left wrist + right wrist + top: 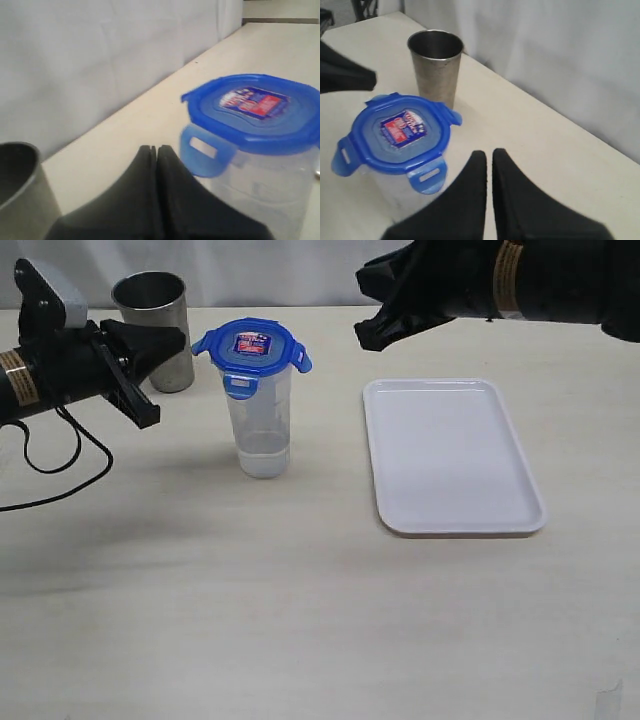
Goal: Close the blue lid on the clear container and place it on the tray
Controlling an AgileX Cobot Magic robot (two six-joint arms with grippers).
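Toward the far edge of the pale wood-grain counter [300, 620], left of its middle, stands the tall, see-through plastic container [265, 425], upright on the bare surface. The round bright-blue plastic lid [250, 348] sits on its rim, with a squarish red-and-blue label at the centre. The snap flaps that show splay outward and downward from the rim rather than lying flat against the wall, as both wrist views also show [255, 110] [400, 132].

Just behind the container, nearer the far left corner, is a dull grey steel cup [155, 330], upright and open at the top; the two stand close together but apart.

Right of the counter's middle lies the flat white rectangular plastic tray [452, 455] with rounded corners and a low rim, well apart from the container and with nothing on it.

The left jaws are pressed together, tips pointing at the lid from the left edge's side at about lid height, close to it but not touching. They hold nothing. The right jaws hang above the far edge, between container and tray, higher than the lid; they are together too, with only a thin slit between them, and grip nothing.

A black cable [60, 455] hangs in loops from the left arm, above the counter by the left edge.
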